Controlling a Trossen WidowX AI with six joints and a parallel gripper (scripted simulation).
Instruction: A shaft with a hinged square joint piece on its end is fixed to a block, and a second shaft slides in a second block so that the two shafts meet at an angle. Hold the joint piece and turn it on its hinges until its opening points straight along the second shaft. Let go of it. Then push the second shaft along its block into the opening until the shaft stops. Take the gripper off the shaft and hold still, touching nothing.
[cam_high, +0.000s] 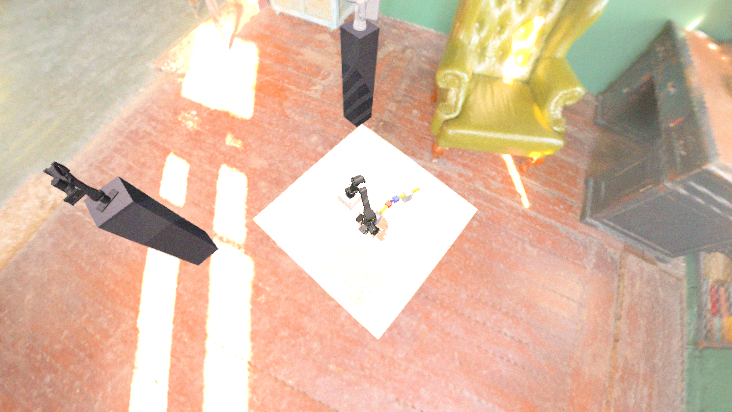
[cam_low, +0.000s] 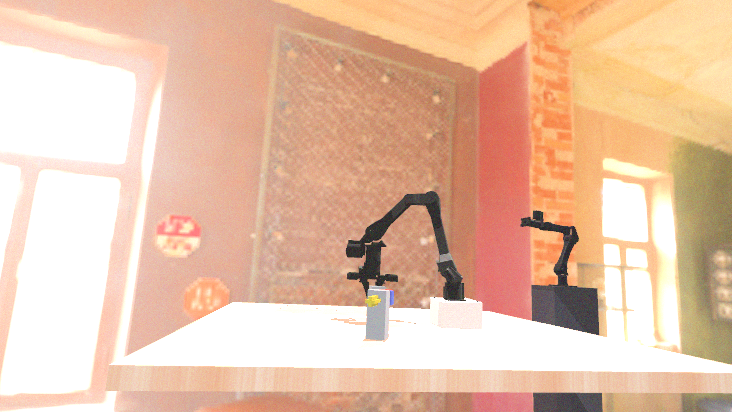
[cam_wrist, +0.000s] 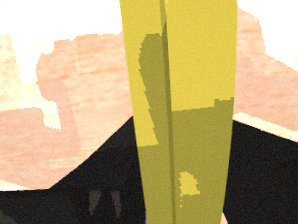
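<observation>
My gripper (cam_high: 367, 228) (cam_low: 372, 284) (cam_wrist: 167, 122) is shut on the yellow second shaft (cam_wrist: 200, 60) (cam_high: 383, 209), one black finger on each side in the wrist view. The pale second block (cam_high: 378, 218) is partly hidden beside the gripper. In the top view, the red piece (cam_high: 388, 203) is at that shaft's far end, next to the blue piece (cam_high: 394, 199) on the first shaft (cam_high: 415, 189) (cam_low: 372, 300). The first shaft runs through the grey first block (cam_high: 407, 196) (cam_low: 377, 319). The joint's opening is too small to make out; whether the shaft is inside it cannot be told.
The white table (cam_high: 327, 245) (cam_low: 286, 353) carries the blocks and the arm's pale base (cam_low: 455, 313). Two dark pedestals with other arms stand beyond the table, one at left (cam_high: 148, 220) and one at the back (cam_high: 359, 71) in the top view.
</observation>
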